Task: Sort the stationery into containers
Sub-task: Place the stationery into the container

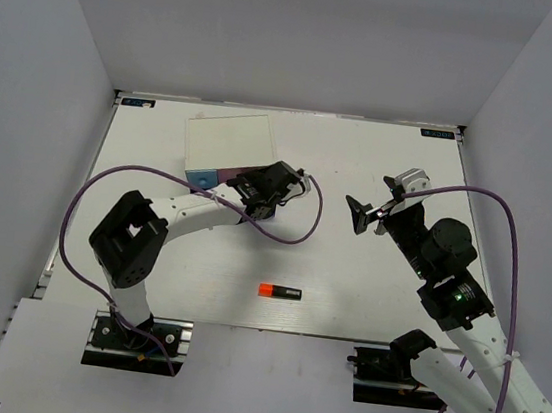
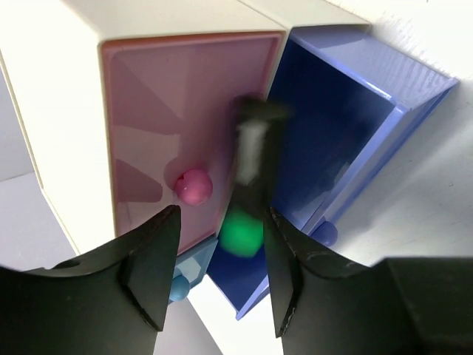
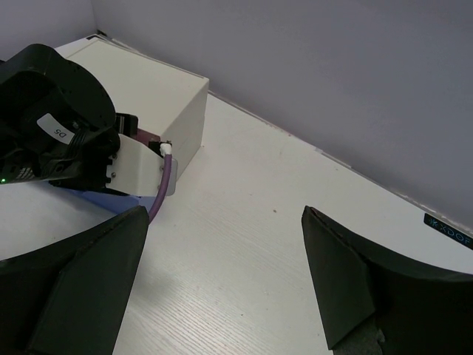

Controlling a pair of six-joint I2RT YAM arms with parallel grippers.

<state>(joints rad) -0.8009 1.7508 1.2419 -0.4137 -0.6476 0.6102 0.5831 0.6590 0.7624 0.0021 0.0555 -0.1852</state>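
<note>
The white-topped drawer unit (image 1: 227,140) stands at the back left. In the left wrist view its pink drawer (image 2: 170,111) is shut. The light blue drawer (image 2: 194,265) peeks below it, and the wide periwinkle drawer (image 2: 355,126) is pulled open. My left gripper (image 2: 222,259) is open right in front of the open drawer. A blurred black marker with a green end (image 2: 250,177) hangs between the fingers, close to the right one and clear of the left one. A marker with an orange end (image 1: 280,293) lies on the table near the front. My right gripper (image 1: 368,215) is open and empty.
The left arm's purple cable (image 1: 282,236) loops over the table between the unit and the orange marker. The right wrist view shows the unit (image 3: 159,92), the left arm's wrist (image 3: 59,126) and bare table. White walls enclose the table.
</note>
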